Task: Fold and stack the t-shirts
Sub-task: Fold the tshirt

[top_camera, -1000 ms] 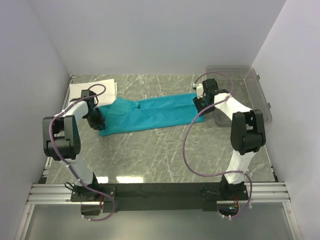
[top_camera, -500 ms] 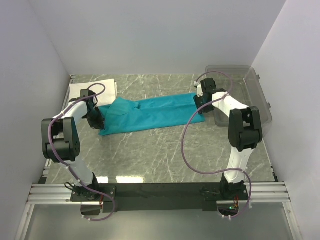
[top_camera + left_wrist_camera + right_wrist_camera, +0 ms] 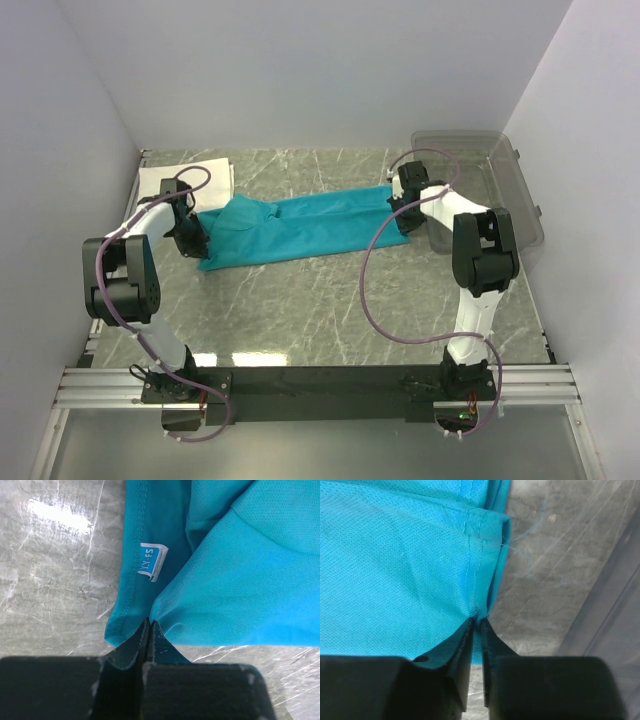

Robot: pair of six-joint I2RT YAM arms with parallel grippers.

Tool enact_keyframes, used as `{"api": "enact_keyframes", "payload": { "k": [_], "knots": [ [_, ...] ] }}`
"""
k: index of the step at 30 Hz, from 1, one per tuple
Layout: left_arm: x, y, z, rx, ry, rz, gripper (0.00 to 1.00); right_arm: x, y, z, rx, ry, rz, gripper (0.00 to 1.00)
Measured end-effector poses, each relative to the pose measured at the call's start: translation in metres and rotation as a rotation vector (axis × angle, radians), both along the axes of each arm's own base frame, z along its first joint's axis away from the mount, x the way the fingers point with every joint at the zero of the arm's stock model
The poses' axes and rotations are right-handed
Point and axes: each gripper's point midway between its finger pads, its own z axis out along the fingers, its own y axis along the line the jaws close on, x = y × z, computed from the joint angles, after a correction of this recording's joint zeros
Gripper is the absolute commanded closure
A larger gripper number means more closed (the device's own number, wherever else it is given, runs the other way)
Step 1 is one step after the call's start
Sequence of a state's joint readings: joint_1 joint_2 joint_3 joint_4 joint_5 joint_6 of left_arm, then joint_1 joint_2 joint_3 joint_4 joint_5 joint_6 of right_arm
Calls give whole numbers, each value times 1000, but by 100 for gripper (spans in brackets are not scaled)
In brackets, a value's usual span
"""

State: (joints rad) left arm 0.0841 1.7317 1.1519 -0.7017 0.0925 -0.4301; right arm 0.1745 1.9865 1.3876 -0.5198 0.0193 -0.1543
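From above, the teal shirt (image 3: 300, 228) lies in a long band across the middle of the table (image 3: 330, 310). The left claw (image 3: 194, 242) is at its left end and the right claw (image 3: 403, 214) at its right end. A white folded cloth (image 3: 205, 170) sits in the far left corner, and a clear bin (image 3: 510, 180) stands on the right. The left wrist view shows the left claw (image 3: 150, 622) pinched tight on the shirt's edge, just below the neck label (image 3: 151, 561). The right wrist view shows the right claw (image 3: 477, 619) nipped on the shirt's hemmed corner, with the bin's wall (image 3: 615, 605) near it.

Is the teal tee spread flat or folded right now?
Partly folded: the teal tee lies as a long narrow strip, layers overlapping by its neck label.
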Motion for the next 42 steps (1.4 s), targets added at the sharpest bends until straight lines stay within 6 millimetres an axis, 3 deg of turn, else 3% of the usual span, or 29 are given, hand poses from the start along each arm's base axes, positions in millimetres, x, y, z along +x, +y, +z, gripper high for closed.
{"api": "enact_keyframes", "payload": {
  "k": [7, 17, 29, 42],
  "knots": [
    [-2, 0, 6, 2, -8, 1, 99, -5, -1, 3, -2, -15, 10, 100],
    [-15, 2, 38, 5, -89, 23, 100, -26, -6, 29, -1, -65, 20, 100],
    [-62, 2, 10, -29, 56, 60, 99, -52, -13, 9, -19, 1, 43, 100],
    [-68, 4, 8, -35, 72, 90, 99, -57, -15, 4, -32, 16, 61, 100]
  ]
}}
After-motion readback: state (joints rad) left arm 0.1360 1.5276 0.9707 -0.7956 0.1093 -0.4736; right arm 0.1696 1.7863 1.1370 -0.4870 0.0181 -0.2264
